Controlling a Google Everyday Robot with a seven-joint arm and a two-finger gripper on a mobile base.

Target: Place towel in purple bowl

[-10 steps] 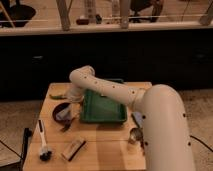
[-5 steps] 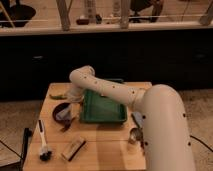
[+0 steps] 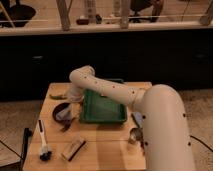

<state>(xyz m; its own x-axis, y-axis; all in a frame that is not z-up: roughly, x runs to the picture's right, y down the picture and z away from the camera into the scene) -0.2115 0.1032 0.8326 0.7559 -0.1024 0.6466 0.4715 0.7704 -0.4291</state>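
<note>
At the left edge of the wooden surface (image 3: 110, 150) lies a white-handled brush (image 3: 42, 137), with a tan block (image 3: 73, 148) just beside it. Farther back sits the purple bowl (image 3: 56, 111); the towel (image 3: 65, 115) lies inside it. The gripper (image 3: 75, 96) hangs just above the bowl's right rim, beside the green tray (image 3: 102, 119); whether it is open or closed cannot be told.

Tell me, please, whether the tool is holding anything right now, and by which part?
That cannot be told. The tool is right above the bowl, where the towel sits, but whether it has any hold on the towel cannot be made out.
</note>
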